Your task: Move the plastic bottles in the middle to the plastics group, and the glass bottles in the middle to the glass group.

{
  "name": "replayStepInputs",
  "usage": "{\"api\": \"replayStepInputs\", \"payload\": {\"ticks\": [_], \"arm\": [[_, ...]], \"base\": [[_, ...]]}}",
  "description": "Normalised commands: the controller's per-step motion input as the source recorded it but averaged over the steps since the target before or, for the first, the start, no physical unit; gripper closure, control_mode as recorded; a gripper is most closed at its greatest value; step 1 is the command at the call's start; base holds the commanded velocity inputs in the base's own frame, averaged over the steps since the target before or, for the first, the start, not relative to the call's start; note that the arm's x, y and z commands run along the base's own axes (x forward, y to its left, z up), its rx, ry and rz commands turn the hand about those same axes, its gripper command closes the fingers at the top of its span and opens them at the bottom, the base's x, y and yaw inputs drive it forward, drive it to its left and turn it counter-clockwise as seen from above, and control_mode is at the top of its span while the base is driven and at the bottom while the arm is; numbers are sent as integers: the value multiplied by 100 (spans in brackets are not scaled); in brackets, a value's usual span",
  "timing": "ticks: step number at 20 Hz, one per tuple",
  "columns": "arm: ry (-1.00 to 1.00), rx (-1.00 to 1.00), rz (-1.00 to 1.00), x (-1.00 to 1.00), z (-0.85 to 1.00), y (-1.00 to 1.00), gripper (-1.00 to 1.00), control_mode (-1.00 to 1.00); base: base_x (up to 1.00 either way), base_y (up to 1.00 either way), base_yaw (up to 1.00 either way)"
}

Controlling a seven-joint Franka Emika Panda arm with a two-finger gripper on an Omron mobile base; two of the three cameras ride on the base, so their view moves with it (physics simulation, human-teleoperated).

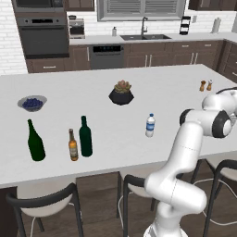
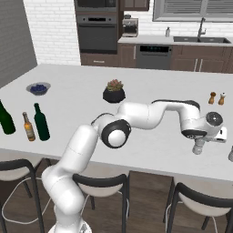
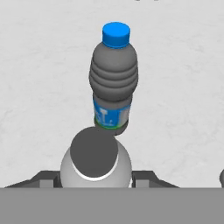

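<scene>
Clear bottle point(image 1: 150, 125) upright mid-counter; green bottle point(image 1: 85, 137) left.

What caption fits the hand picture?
The hand shut on a dark-capped bottle, beside a blue-capped bottle on the white counter.

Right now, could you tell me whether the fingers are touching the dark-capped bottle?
Touching. The hand view shows both fingers pressed against the sides of the dark-capped bottle, with no gap on either side.
</scene>
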Motion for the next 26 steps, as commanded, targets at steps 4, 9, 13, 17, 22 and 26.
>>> {"api": "replayStepInputs", "payload": {"ticks": [4, 9, 13, 17, 22, 26], "arm": [[0, 0, 0, 0, -38, -3, 100, -100], [2, 0, 0, 0, -59, 12, 100, -100], [8, -1, 0, 0, -61, 29, 100, -100], [7, 0, 0, 0, -66, 31, 100, -100], [0, 0, 0, -6, -5, 6, 100, -100], [-3, 0, 0, -30, 0, 0, 100, -100]], "base": [[0, 0, 0], [0, 0, 0], [0, 0, 0], [0, 0, 0], [0, 0, 0], [0, 0, 0]]}}
